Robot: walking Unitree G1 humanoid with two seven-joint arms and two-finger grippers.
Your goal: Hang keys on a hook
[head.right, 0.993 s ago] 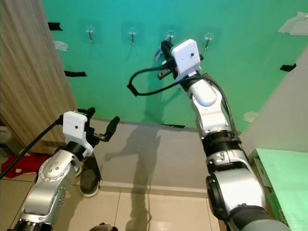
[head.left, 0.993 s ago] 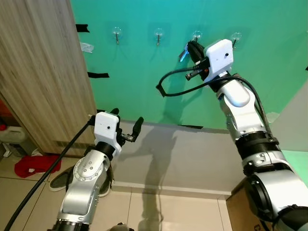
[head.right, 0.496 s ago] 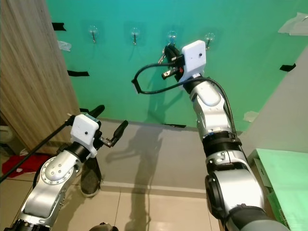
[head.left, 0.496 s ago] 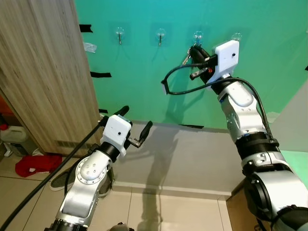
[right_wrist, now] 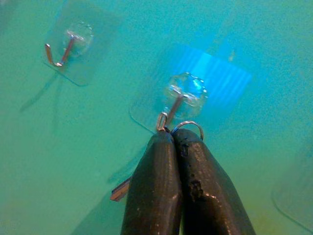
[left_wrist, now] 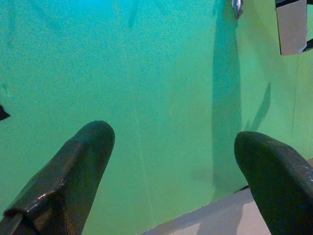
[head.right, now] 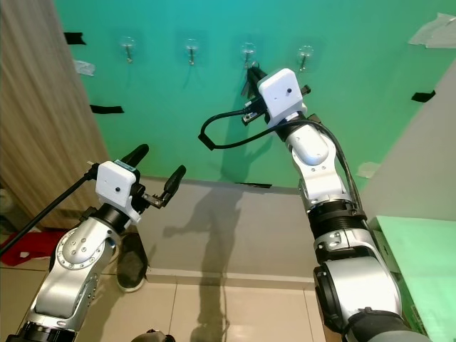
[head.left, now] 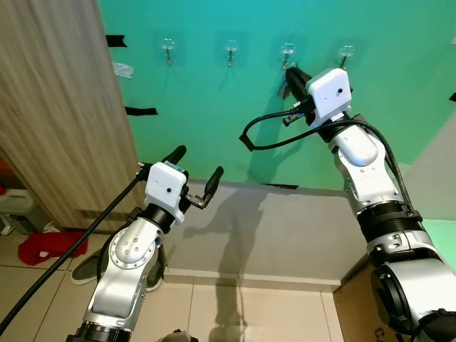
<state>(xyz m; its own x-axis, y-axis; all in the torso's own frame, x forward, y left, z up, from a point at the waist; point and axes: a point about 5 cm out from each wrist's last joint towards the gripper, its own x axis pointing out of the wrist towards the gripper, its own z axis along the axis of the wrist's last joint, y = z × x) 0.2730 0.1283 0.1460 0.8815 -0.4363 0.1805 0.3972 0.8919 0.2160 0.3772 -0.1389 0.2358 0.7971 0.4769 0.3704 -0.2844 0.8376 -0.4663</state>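
Right gripper, fingers pinching the keys, sits at the hook mid-frame; left gripper fingers spread

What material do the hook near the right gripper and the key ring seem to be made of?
Hook: likely metal wire, thin and shiny, on a clear, probably plastic, adhesive pad. Key ring: likely polished metal, a bright thin loop above the right gripper, whose fingers are shut on it.

The wall was bright green with black tape bits, the hooks were clear with silver wire, the cupboard was stripy brown wood, and a red cloth lay below.
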